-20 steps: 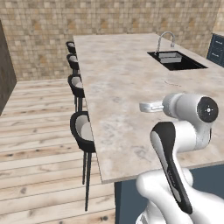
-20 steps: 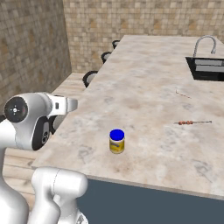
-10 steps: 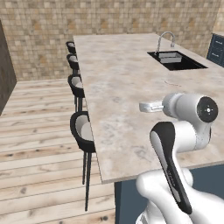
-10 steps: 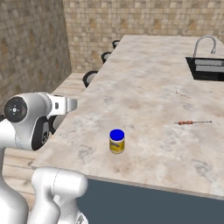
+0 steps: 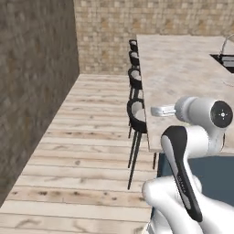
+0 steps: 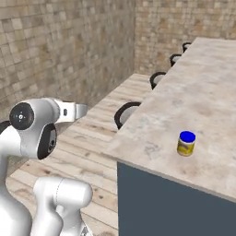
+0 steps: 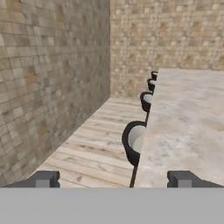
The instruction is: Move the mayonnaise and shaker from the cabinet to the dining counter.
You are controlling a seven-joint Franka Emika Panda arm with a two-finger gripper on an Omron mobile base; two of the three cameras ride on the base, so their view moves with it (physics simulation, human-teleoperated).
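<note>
A tan tiled wall (image 6: 69,50) is seen at the left, then a wooden floor (image 5: 87,151) and a row of dark stools (image 5: 137,112). The hand (image 7: 114,178) is held open and empty, its fingertips (image 7: 43,178) wide apart. Farther right, the mayonnaise (image 6: 186,143) is set upright near the table (image 6: 203,101) corner.

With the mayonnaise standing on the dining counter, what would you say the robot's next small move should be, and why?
Probably keep turning the base away from the dining counter toward the cabinet for the shaker. The mayonnaise stands upright on the counter near its corner, apart from the gripper, whose jaws are wide open and empty, facing the stools and the wood floor.
</note>
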